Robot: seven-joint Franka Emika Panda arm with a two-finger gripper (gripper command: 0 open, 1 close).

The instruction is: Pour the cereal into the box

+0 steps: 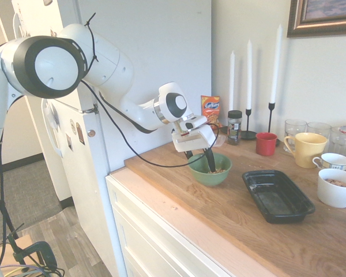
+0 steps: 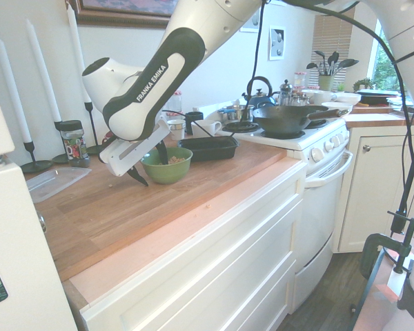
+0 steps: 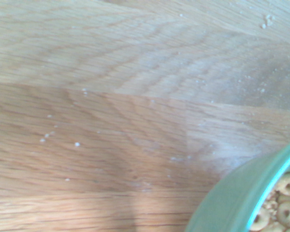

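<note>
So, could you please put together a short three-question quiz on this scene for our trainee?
1. True or false: the cereal is already in the black tray.
2. One finger of the tool reaches inside which item? A) green bowl B) yellow mug C) red cup
3. Fill in: the tray lies between the bowl and the ___ on the counter.

Key: 1 false, the cereal sits in the bowl and the tray looks empty. 2 A, the fingers straddle its rim. 3 stove.

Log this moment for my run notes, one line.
fingers open astride bowl rim | cereal in bowl | box empty
</note>
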